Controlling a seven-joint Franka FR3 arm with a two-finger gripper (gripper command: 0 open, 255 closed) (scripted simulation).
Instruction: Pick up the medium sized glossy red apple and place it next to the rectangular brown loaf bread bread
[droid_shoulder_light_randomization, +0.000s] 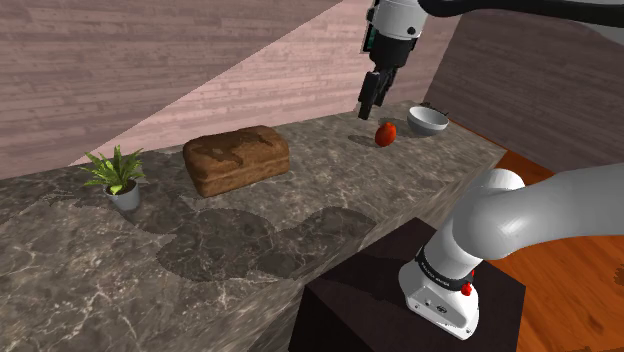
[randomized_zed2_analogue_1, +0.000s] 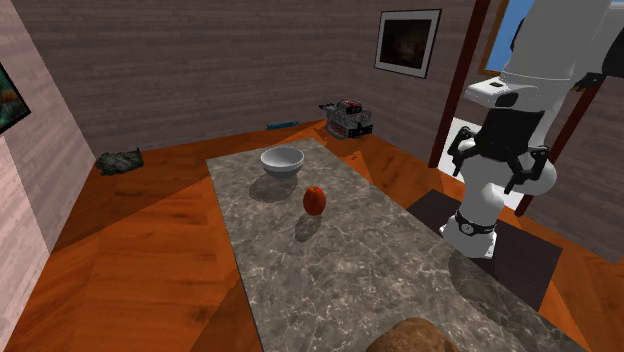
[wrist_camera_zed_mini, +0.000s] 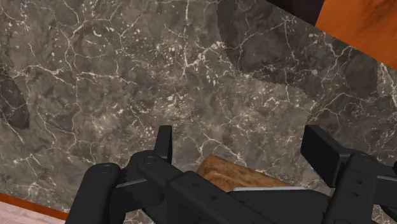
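The red apple (droid_shoulder_light_randomization: 385, 133) rests on the marble counter (droid_shoulder_light_randomization: 300, 215) beside a grey bowl (droid_shoulder_light_randomization: 428, 121). My gripper (droid_shoulder_light_randomization: 373, 98) hangs high over bare counter near the loaf, well away from the apple. The brown loaf (droid_shoulder_light_randomization: 236, 158) lies further along the counter, well apart from the apple. In the second exterior view the apple (randomized_zed2_analogue_1: 315, 200) sits in front of the bowl (randomized_zed2_analogue_1: 282, 160), and a corner of the loaf (randomized_zed2_analogue_1: 412, 337) shows at the lower edge. In the wrist view my gripper (wrist_camera_zed_mini: 245, 149) is open over bare marble, with a piece of the brown loaf (wrist_camera_zed_mini: 222, 173) showing behind the fingers.
A small potted plant (droid_shoulder_light_randomization: 118, 175) stands past the loaf at the counter's far end. The dark stand (droid_shoulder_light_randomization: 400, 300) sits against the counter's near edge. On the orange floor lie a grey object (randomized_zed2_analogue_1: 120, 160) and a small machine (randomized_zed2_analogue_1: 347, 117).
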